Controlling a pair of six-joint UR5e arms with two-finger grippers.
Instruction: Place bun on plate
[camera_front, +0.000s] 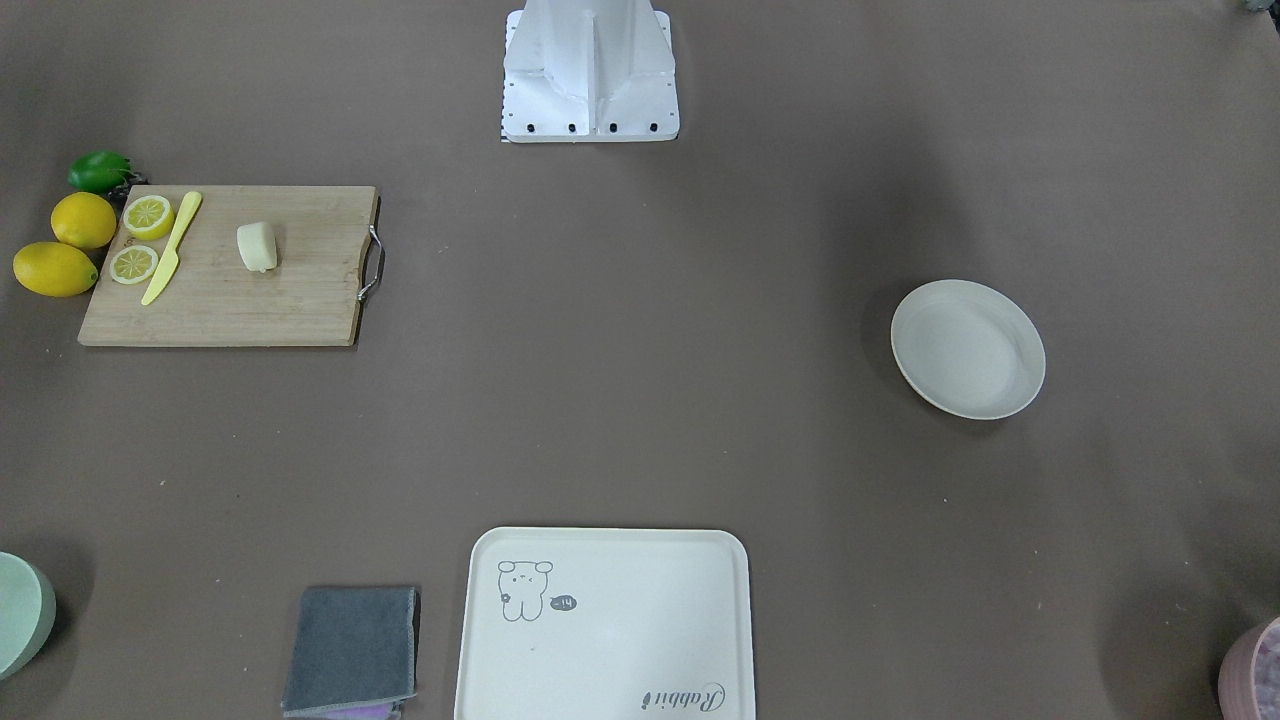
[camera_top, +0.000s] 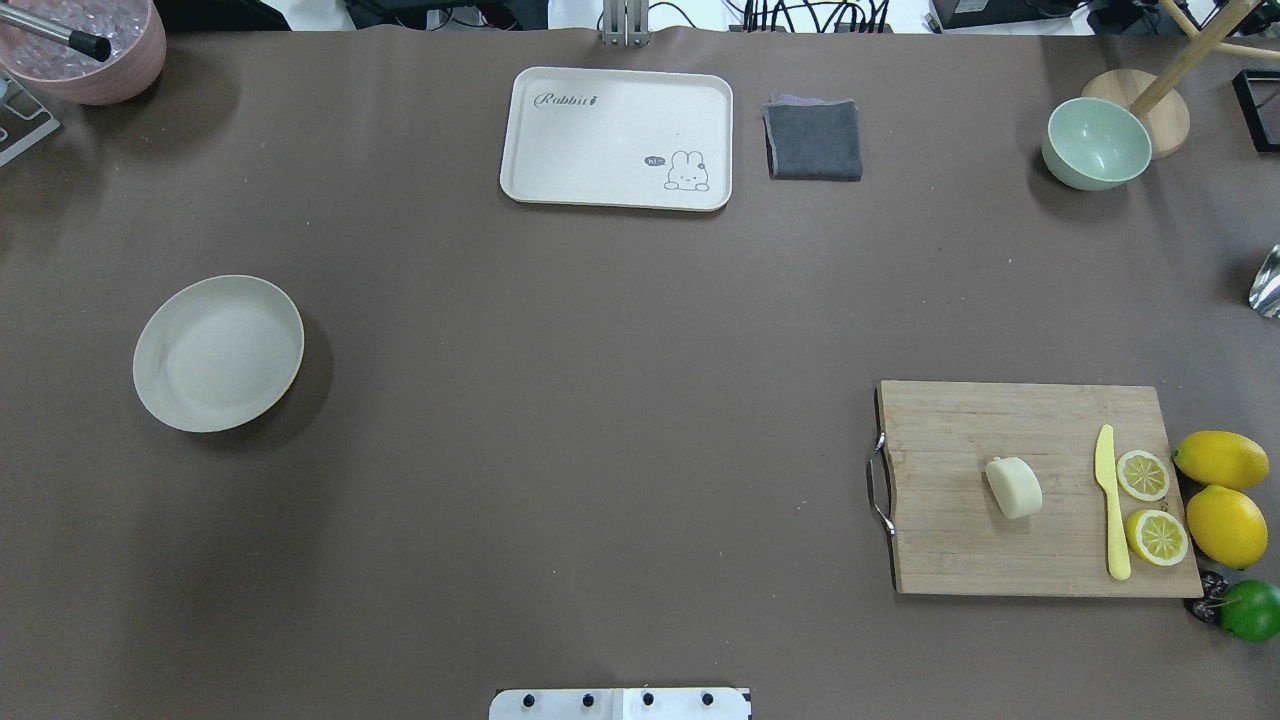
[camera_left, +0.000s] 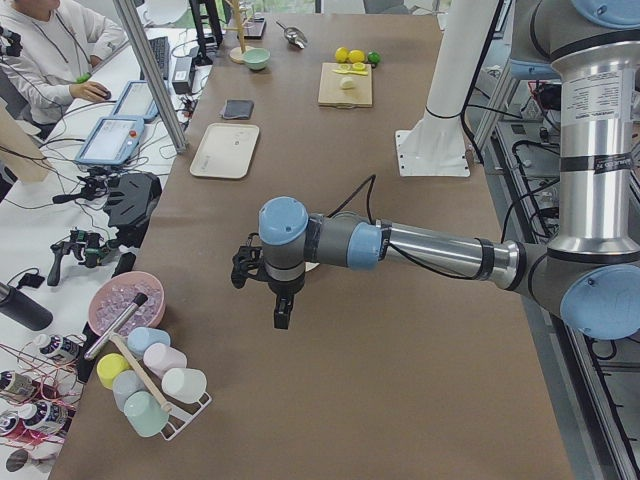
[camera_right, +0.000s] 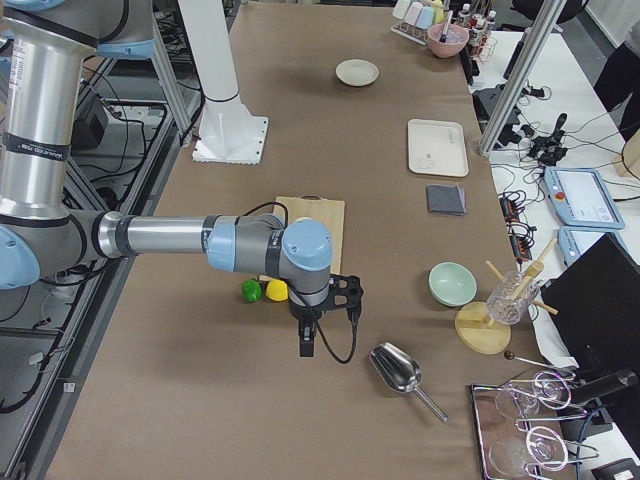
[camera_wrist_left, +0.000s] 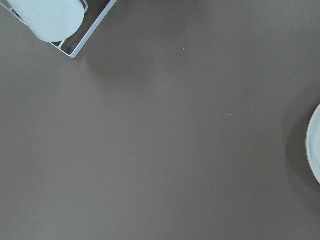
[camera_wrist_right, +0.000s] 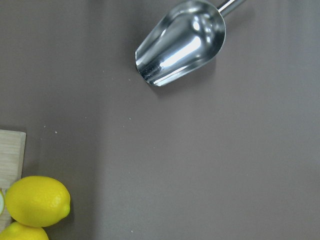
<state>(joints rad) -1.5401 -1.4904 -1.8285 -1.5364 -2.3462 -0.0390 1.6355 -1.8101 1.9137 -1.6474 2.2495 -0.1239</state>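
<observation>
**A:** Where is the bun?

**B:** You'll find the small pale cream, rounded bun (camera_top: 1013, 487) lying on the wooden cutting board (camera_top: 960, 430), near the yellow plastic knife (camera_top: 1112, 500).

**A:** And the plate?

**B:** The round off-white plate (camera_top: 218, 352) sits well apart from it, on the other half of the brown table (camera_top: 600, 400).

**A:** The hands?

**B:** Your left hand (camera_left: 283, 318) hangs over the table, apparently near the plate. The right hand (camera_right: 306, 348) hangs near the whole yellow lemons (camera_wrist_right: 37, 200). Both show only from the side, so I cannot tell whether they are clenched or released.
</observation>
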